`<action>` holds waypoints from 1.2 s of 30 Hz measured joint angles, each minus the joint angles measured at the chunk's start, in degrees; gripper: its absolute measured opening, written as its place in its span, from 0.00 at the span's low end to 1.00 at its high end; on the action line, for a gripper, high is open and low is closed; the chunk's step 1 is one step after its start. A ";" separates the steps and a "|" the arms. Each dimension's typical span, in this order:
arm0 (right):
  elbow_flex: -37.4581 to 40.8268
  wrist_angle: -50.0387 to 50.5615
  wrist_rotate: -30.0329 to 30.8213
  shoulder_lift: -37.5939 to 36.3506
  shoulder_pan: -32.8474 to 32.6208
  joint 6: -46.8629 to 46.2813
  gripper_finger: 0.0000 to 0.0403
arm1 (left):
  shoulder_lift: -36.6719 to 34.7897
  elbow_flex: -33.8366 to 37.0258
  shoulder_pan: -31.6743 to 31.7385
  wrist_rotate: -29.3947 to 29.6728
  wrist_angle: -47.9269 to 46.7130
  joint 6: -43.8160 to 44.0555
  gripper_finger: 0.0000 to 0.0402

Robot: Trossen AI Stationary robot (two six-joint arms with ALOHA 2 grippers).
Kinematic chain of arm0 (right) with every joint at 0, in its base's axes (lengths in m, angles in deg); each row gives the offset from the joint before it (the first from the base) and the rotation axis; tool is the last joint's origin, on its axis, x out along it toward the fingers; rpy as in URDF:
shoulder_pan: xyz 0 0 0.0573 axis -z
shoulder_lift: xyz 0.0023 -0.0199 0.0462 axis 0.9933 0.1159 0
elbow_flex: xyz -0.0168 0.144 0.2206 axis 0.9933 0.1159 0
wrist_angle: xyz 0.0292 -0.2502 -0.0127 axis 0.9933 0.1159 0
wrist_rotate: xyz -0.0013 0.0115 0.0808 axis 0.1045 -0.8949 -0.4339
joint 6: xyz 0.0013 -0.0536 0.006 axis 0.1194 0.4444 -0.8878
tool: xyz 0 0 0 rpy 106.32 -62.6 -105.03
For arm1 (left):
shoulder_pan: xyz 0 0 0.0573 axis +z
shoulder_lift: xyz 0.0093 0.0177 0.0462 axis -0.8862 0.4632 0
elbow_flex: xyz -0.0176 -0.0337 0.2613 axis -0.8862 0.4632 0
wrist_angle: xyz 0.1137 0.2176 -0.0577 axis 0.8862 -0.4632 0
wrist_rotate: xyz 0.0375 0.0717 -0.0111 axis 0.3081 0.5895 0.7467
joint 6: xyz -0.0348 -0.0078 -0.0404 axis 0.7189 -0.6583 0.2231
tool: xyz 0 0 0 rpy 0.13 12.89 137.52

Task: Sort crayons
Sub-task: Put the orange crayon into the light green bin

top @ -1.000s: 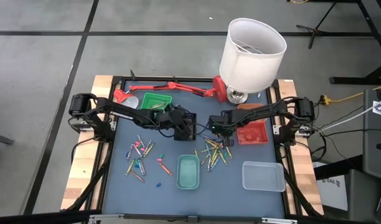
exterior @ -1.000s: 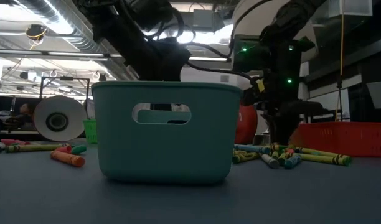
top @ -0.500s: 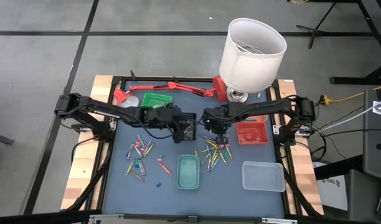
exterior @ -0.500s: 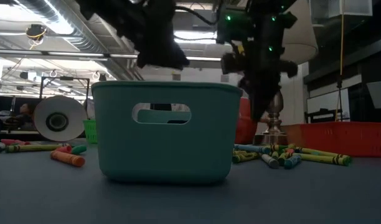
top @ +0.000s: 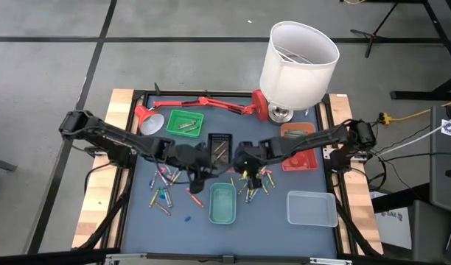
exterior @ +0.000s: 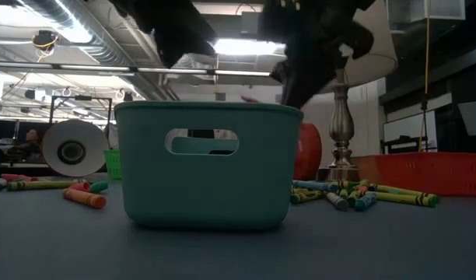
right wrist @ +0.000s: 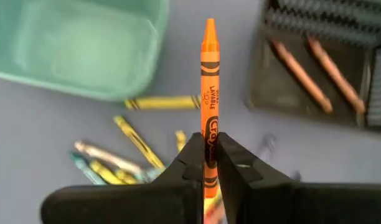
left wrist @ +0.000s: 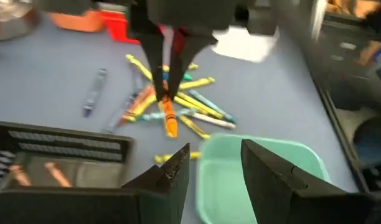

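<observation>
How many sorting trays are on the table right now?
6: the green tray at the back left, the black tray at centre, the red tray at right, the orange tray just behind it, the teal tray at front centre, the clear tray at front right. None looks hidden.

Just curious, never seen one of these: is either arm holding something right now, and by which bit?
Yes: the right gripper pinches an orange crayon near its blunt end, tip pointing away. The left gripper is open and empty.

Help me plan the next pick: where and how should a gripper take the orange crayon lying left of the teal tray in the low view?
Grip the orange crayon at mid-length, coming straight down, jaws across it: it is thin and lies flat.
</observation>
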 joint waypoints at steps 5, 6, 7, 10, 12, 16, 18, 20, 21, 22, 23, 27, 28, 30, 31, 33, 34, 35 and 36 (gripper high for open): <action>-0.02 -6.97 -0.02 -0.02 -4.01 -0.01 0.05 | 0.00 0.00 -4.44 -0.01 -2.99 2.41 0.32; -0.02 -8.37 -0.02 -0.02 -4.81 -0.01 0.05 | 0.00 0.00 -5.26 -0.01 -3.37 3.05 0.32; -0.02 -9.76 -0.02 -0.02 -5.60 -0.02 0.05 | 0.00 0.00 -6.17 -0.01 -3.88 3.59 0.32; -0.02 -13.76 -0.02 -0.04 -7.99 -0.01 0.05 | 0.00 0.00 -8.71 -0.01 -5.61 4.65 0.32; -0.02 -16.15 -0.02 -0.04 -9.45 -0.01 0.05 | 0.00 0.00 -10.33 0.03 -6.36 4.67 0.32; -0.07 -20.40 -0.02 0.42 -11.79 -0.02 0.05 | 0.03 0.00 -13.50 1.12 -8.29 5.56 0.32; -0.07 -21.27 -0.02 1.00 -12.74 -0.01 0.05 | 0.04 0.00 -14.80 1.69 -9.27 6.39 0.32; -0.13 -23.12 -0.05 1.92 -13.30 -0.02 0.05 | 0.04 0.00 -16.07 3.04 -9.89 7.27 0.32; -0.13 -22.75 -0.02 2.09 -13.51 -0.02 0.05 | 0.04 0.00 -16.62 3.79 -10.40 7.38 0.32; -0.09 -22.93 0.03 2.67 -13.73 -0.01 0.05 | 0.10 0.00 -17.12 4.38 -10.60 7.36 0.32; -0.11 -24.07 -0.11 3.16 -13.68 0.03 0.05 | 0.30 -0.03 -17.64 4.81 -10.75 7.37 0.32; -0.08 -23.59 0.09 4.41 -13.60 -0.03 0.05 | 1.12 -0.04 -19.35 5.45 -12.18 7.24 0.32; -0.15 -23.50 0.11 4.62 -13.55 -0.03 0.05 | 1.31 -0.07 -19.63 5.45 -12.62 7.19 0.32; -0.02 -22.64 0.17 5.04 -13.55 -0.01 0.05 | 2.06 0.02 -20.12 5.50 -13.04 7.18 0.32; -0.04 -23.47 0.12 5.43 -13.55 -0.01 0.05 | 2.47 0.00 -20.23 5.61 -12.79 7.17 0.32; -0.12 -23.19 0.08 5.64 -13.55 -0.02 0.05 | 3.45 0.00 -20.59 5.71 -13.06 7.15 0.32; -0.04 -22.95 0.02 5.73 -13.55 -0.02 0.05 | 4.04 0.00 -20.59 5.71 -12.91 7.15 0.32; -0.05 -23.44 0.03 6.05 -13.55 -0.03 0.05 | 4.62 0.00 -20.59 5.73 -12.94 7.15 0.32; -0.09 -23.55 0.03 6.19 -13.55 -0.03 0.05 | 5.27 0.02 -20.64 5.69 -13.09 7.15 0.32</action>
